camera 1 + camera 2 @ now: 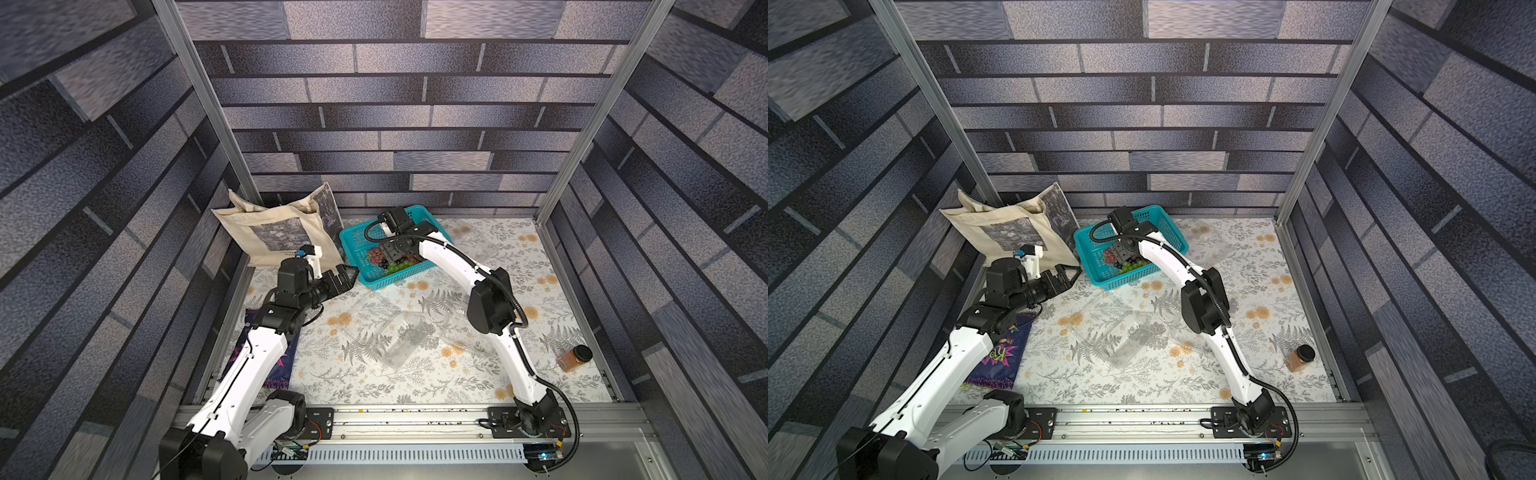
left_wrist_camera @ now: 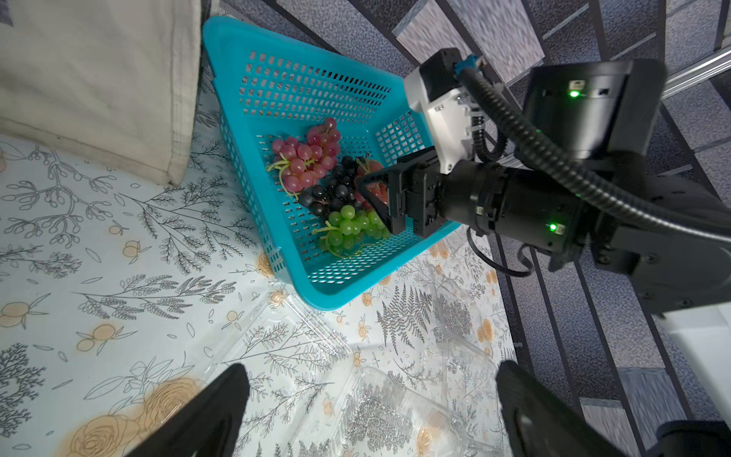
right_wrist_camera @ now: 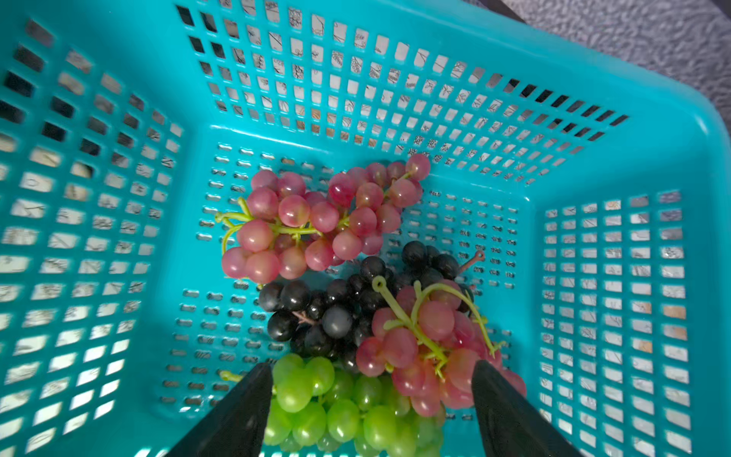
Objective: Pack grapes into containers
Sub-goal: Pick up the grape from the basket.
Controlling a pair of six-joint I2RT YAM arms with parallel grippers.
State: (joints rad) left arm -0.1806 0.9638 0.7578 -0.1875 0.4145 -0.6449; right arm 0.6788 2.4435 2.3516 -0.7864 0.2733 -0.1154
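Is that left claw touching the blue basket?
Apart. In the left wrist view, tablecloth lies between the left gripper and the teal basket.

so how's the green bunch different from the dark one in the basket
Colour: the green bunch is pale green, the dark bunch blue-black. Place: the green bunch lies between the right gripper's fingers, next to a red bunch; the dark bunch lies beyond the fingertips. Stem: the green bunch's is green, the dark bunch's reddish-brown. Both lie in the teal basket.
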